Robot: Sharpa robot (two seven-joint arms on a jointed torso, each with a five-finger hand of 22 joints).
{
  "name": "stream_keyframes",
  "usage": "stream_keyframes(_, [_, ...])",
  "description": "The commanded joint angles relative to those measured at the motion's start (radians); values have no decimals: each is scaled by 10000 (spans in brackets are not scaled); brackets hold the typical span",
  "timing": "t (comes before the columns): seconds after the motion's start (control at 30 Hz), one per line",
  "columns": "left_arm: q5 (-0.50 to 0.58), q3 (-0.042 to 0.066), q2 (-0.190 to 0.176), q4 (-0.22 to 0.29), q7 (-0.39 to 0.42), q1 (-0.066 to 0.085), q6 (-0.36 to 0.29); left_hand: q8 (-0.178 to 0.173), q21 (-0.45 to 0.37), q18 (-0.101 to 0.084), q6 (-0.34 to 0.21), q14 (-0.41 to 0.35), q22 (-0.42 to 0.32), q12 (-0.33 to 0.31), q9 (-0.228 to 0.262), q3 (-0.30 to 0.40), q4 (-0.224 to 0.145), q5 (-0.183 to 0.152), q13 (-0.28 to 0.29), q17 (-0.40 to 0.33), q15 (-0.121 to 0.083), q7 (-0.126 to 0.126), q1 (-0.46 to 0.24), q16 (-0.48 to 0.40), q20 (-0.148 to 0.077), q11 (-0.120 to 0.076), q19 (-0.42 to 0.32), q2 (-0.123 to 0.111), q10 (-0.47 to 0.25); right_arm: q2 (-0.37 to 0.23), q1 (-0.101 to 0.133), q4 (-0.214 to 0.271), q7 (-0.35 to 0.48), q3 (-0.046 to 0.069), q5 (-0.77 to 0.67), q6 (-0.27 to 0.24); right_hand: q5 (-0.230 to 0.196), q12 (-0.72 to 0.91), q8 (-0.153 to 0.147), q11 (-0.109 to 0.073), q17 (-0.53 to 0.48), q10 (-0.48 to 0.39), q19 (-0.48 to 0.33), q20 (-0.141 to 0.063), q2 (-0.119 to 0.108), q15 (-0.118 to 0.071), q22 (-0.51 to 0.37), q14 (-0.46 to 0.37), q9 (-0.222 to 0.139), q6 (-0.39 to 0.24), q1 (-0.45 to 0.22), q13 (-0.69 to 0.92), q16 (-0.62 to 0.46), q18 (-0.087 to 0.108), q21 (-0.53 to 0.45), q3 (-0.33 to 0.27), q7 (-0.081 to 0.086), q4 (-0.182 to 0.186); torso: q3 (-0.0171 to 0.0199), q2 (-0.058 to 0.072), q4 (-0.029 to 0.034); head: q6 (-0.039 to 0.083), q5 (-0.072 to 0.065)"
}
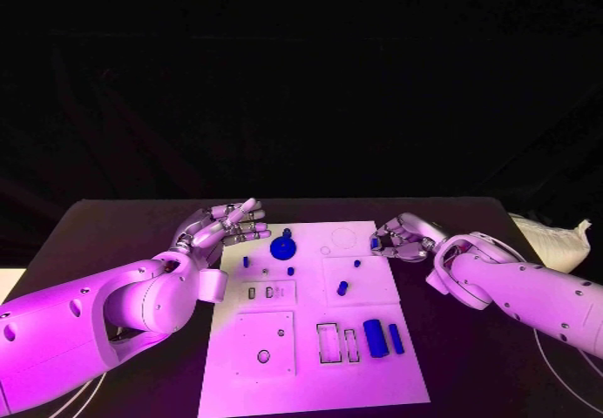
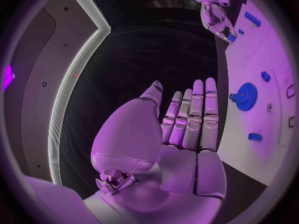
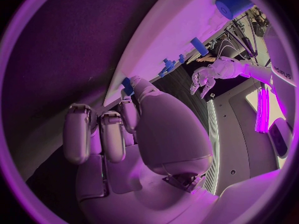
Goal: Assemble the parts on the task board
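The white task board [image 1: 315, 366] lies flat mid-bench so both arms reach it, its blue parts [image 1: 375, 338] mostly still loose on it. The left hand [image 1: 226, 228] hovers at the board's far left edge, fingers [image 2: 194, 109] spread and empty, likely waiting. The right hand [image 1: 403, 237], at the far right edge, pinches a small blue part [image 3: 127, 85], seemingly to seat it.

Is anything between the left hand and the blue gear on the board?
Nothing visible. The left hand is raised, fingers straight and apart, beside the task board's left edge. The blue gear lies just to its right with only bare board between them.
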Motion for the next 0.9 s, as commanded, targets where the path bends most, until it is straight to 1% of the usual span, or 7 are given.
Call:
stream_keyframes(0.03, [-32,6,17,27,59,3,189,-30,-48,110,70,38,-9,-20,-6,7,-65,-30,-5,12,7,-6,24,-59,-5,-9,86,98,26,26,-13,10,-145,-7,-214,134,-50,56,32,-179,1730,231,24,-58,24,-67,9,851,14,69,-37,158,35,-116,65,62,10,-15,-2,0,8,-11,-11])
stream_keyframes(0.23, [-32,6,15,36,55,3,188,-36,-58,110,66,42,-16,-25,-9,3,-72,-31,-8,23,7,-6,11,-72,-6,-8,92,109,26,48,-13,10,-225,-7,-232,23,-71,71,52,-214,1739,251,35,-84,92,-94,35,853,31,163,-39,173,38,-121,80,150,-30,-53,-2,0,5,-13,-6])
stream_keyframes(0.33, [-32,6,15,41,53,3,185,-36,-58,110,66,42,-16,-25,-9,3,-72,-31,-8,23,7,-6,11,-72,-6,-8,92,109,26,62,-13,36,-299,-7,-288,-102,-107,107,121,-270,1752,282,38,-117,215,-139,40,856,70,331,45,203,42,-120,83,302,-97,-144,0,-1,0,-6,-5])
stream_keyframes(0.43, [-31,6,17,52,52,3,191,-36,-58,110,66,42,-16,-25,-9,3,-72,-31,-8,23,7,-6,11,-72,-6,-8,92,109,26,67,-13,85,-374,-7,-403,-301,-386,180,241,-359,1767,347,38,-185,430,-215,40,859,150,587,246,263,46,-119,83,615,-199,-353,3,1,5,-10,0])
stream_keyframes(0.6, [-28,6,18,63,52,3,189,-36,-58,110,66,42,-16,-25,-9,3,-72,-31,-8,23,7,-6,11,-72,-6,-8,92,109,26,67,-13,225,-440,-5,-476,-655,-443,207,312,-411,1784,396,41,-241,573,-265,49,862,227,721,285,291,51,-122,86,875,-257,-517,-5,-6,-1,-8,0])
stream_keyframes(0.8, [-18,5,7,45,53,3,174,-36,-58,110,66,42,-16,-25,-9,3,-72,-31,-8,23,7,-6,11,-72,-6,-8,92,109,26,36,-10,799,-709,4,-519,-1041,-480,168,295,-407,1793,405,41,-268,648,-273,50,864,283,681,262,279,51,-125,84,1184,-235,-723,-2,-24,-22,9,26])
stream_keyframes(0.9, [-2,4,31,18,55,0,176,-39,-63,109,63,43,-19,-29,-10,1,-77,-31,-9,28,7,-5,7,-78,-6,-7,94,112,23,15,15,1326,-1041,17,-608,-1169,-507,162,274,-392,1807,412,39,-264,670,-265,47,867,301,645,192,280,56,-125,81,1305,-221,-772,-24,-77,-24,5,27])
